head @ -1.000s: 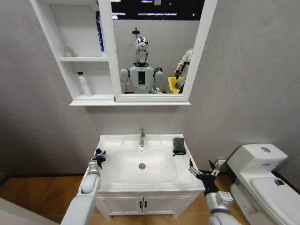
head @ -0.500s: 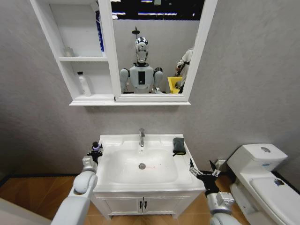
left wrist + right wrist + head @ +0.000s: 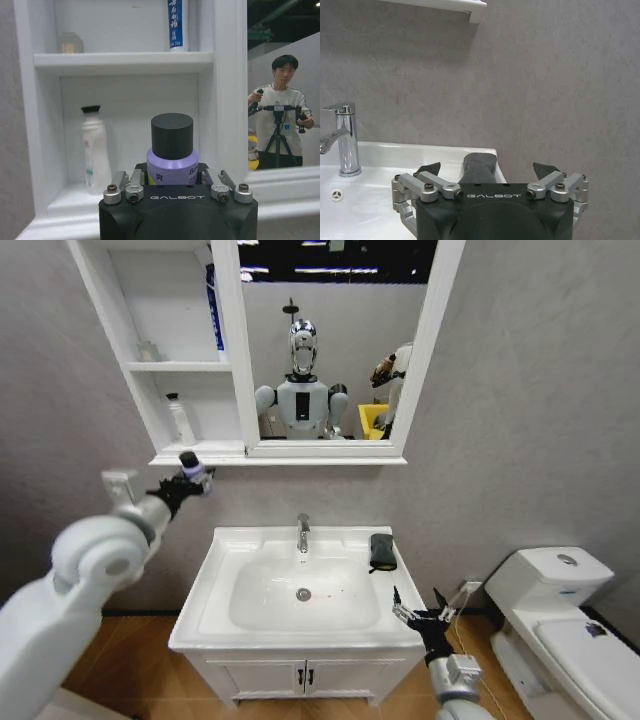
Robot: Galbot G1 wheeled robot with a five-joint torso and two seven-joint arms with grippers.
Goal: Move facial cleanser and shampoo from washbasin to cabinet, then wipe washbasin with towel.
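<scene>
My left gripper point(image 3: 184, 482) is shut on a purple bottle with a black cap point(image 3: 190, 466), held up just in front of the bottom ledge of the cabinet point(image 3: 128, 285). In the left wrist view the purple bottle point(image 3: 172, 150) faces the lower shelf, where a white bottle point(image 3: 95, 150) stands. I cannot tell which of the two is the shampoo and which the facial cleanser. The dark towel point(image 3: 381, 550) lies folded on the back right rim of the washbasin point(image 3: 215, 590). My right gripper point(image 3: 418, 602) hovers open off the basin's front right corner, pointing at the towel point(image 3: 479, 167).
A blue tube point(image 3: 213, 305) and a small jar point(image 3: 147, 350) stand on the upper shelf. The mirror point(image 3: 330, 340) is right of the shelves. A chrome tap point(image 3: 302, 533) rises at the basin's back. A white toilet point(image 3: 560, 625) stands to the right.
My left arm has risen from the washbasin's left rim to the cabinet's lower shelf, carrying the purple bottle. The right gripper has shifted slightly towards the basin.
</scene>
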